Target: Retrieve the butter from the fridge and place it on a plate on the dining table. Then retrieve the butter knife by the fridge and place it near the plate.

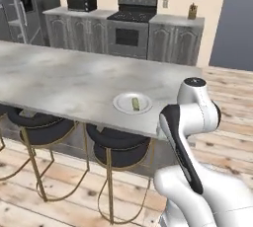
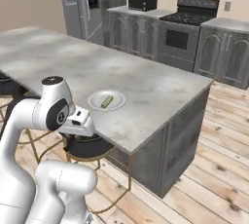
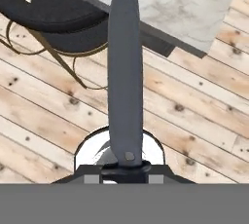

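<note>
One item is left to deliver: the butter knife point(image 3: 125, 72), clamped in the closed gripper point(image 3: 125, 167) with its blade pointing to 12 o'clock over the floor. The butter point(image 1: 135, 103) already lies on the plate point(image 1: 123, 106) on the dining table point(image 1: 54, 80). Lift well above the slab edge, then lay the knife flat at the plate's 3 o'clock, close but not touching.

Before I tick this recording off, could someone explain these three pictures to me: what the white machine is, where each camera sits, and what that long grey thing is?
The white machine is a robot arm on a driving base, in a rendered kitchen. Two cameras ride behind it, left and right, overlooking the long grey-white marbled dining table. On it lies a round white plate carrying the small yellowish butter stick. The third camera sits on the hand: the gripper is shut on the slim grey butter knife, over wooden floor beside a black-cushioned stool.
</note>
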